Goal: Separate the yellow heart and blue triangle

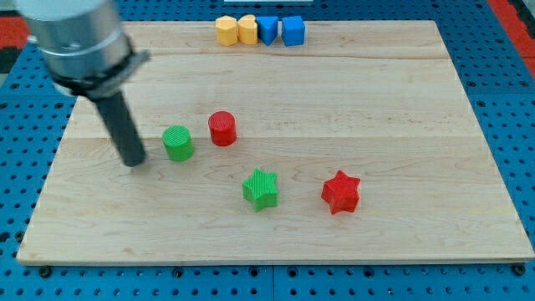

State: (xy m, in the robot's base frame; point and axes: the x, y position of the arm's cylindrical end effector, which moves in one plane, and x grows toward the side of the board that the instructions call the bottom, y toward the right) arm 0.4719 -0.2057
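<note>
Four blocks stand in a row at the board's top edge. From the view's left they are a yellow block (pixel 226 30), the yellow heart (pixel 247 29), the blue triangle (pixel 267 28) and a blue cube (pixel 293 31). The heart and the triangle touch side by side. The shapes are small and hard to make out. My tip (pixel 134 162) rests on the board at the left, far below this row. It is just left of a green cylinder (pixel 178 143), with a small gap between them.
A red cylinder (pixel 222 129) stands right of the green cylinder. A green star (pixel 261 188) and a red star (pixel 341 192) lie lower, toward the middle. The wooden board (pixel 418 125) sits on a blue perforated table.
</note>
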